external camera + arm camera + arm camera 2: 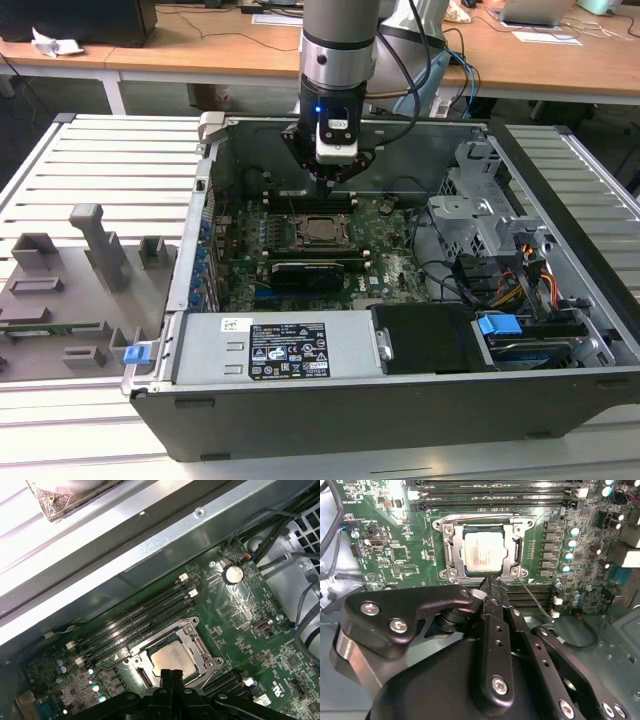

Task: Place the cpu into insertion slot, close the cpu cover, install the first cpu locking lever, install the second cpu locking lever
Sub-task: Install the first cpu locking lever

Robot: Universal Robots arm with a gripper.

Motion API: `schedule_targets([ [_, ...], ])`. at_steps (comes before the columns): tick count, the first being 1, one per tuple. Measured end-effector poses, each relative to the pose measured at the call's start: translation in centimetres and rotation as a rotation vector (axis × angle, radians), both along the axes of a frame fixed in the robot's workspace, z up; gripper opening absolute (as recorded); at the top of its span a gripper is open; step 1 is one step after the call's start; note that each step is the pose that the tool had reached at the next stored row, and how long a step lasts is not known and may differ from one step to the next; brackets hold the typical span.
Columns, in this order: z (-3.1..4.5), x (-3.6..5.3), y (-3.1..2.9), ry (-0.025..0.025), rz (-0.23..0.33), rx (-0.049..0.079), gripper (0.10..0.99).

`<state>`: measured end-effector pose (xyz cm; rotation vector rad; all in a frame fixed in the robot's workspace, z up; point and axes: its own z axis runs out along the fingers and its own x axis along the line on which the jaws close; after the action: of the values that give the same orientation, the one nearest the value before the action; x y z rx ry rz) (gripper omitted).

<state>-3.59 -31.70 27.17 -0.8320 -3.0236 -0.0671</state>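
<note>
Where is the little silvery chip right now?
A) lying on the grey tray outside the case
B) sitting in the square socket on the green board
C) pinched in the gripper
B: in both wrist views the cpu lies in the insertion slot, beyond the gripper.

My arm [338,40] hangs straight down in the exterior view, wrist vertical, with a small blue light [318,110] glowing on its front. My pincer [333,180] points downward from the end of it. In both wrist views my black fingers [496,597] [166,677] lie pressed flat against each other, the tips meeting with no gap, and nothing sits between them.
</note>
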Motion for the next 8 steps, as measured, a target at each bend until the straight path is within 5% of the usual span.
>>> schedule_targets([
  [8, 0.0, 0.0, 0.0, 0.0, 0.081, 0.0, 0.106],
])
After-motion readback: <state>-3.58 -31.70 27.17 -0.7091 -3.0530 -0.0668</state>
